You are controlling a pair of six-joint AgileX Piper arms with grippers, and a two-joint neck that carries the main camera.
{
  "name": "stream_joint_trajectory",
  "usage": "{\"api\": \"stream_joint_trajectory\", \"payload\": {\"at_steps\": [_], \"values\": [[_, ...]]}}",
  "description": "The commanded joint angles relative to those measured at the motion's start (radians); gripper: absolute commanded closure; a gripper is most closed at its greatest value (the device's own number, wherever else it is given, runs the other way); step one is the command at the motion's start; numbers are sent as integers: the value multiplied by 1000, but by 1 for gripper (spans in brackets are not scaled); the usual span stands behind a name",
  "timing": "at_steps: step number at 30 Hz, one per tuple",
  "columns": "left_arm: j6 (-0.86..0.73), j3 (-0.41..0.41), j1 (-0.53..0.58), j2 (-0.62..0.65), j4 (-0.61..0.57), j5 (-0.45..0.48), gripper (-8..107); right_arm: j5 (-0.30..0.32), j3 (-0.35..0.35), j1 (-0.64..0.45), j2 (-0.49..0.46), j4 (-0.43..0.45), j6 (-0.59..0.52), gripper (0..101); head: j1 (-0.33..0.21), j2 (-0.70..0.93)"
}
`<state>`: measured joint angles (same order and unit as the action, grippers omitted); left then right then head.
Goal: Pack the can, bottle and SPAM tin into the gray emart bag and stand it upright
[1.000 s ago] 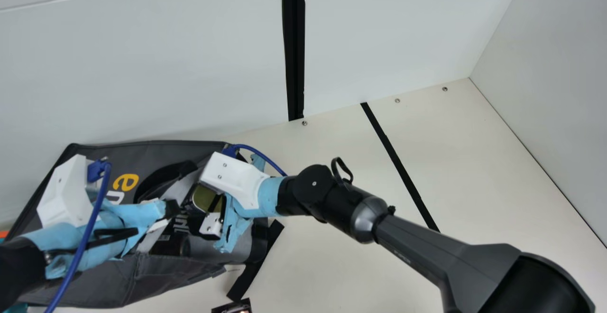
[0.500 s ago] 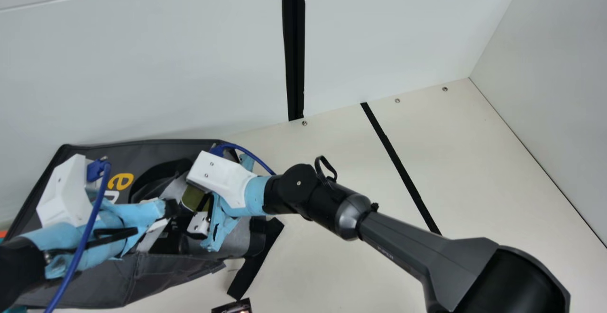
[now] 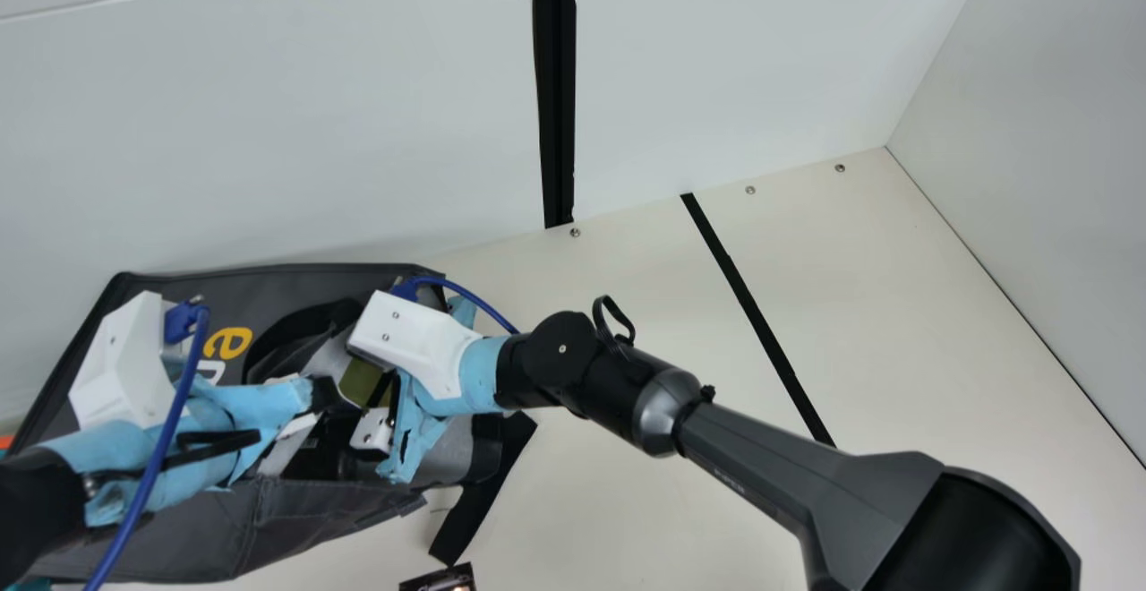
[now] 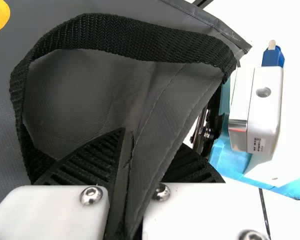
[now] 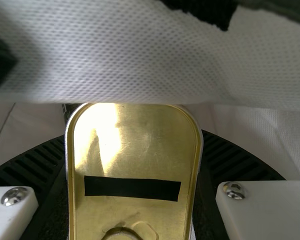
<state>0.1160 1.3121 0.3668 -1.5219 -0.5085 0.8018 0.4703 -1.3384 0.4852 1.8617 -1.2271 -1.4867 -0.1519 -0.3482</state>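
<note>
Lying nearest, at the main view's bottom edge, a small dark box [image 3: 439, 580] sits on the cream counter [image 3: 627, 501]. Just beyond it, a black strap [image 3: 479, 483] slants out from beside the gray emart bag [image 3: 170, 542], which lies on its side. The left tool [image 3: 320, 397] is clamped on a fold of the bag's gray fabric, near a black webbing handle [image 4: 115, 35]. The right tool [image 3: 369, 394] has its two ribbed fingers pressed to either side of the SPAM tin [image 5: 135, 155], whose gold end carries a black band [image 5: 132, 188]; the tin is at the bag's mouth, with white lining [image 5: 125, 60] beside it. A dark shape [image 3: 329, 457] shows within the bag; whether it is can or bottle cannot be told. Farther off, a black line [image 3: 752, 309] crosses the counter, and behind stands a pale wall [image 3: 295, 143].
</note>
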Motion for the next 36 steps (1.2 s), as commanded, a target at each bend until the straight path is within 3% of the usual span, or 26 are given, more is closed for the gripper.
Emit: {"api": "stream_joint_trajectory", "payload": {"at_steps": [1, 11, 36], "values": [[0, 0, 0, 0, 0, 0, 107, 1, 5, -2, -4, -4, 1, 38, -23, -1], [0, 0, 0, 0, 0, 0, 107, 14, 33, -9, -27, -5, 4, 6, -23, -1], [0, 0, 0, 0, 0, 0, 107, 74, 106, -90, -125, 22, 26, 6, -23, -1]]}}
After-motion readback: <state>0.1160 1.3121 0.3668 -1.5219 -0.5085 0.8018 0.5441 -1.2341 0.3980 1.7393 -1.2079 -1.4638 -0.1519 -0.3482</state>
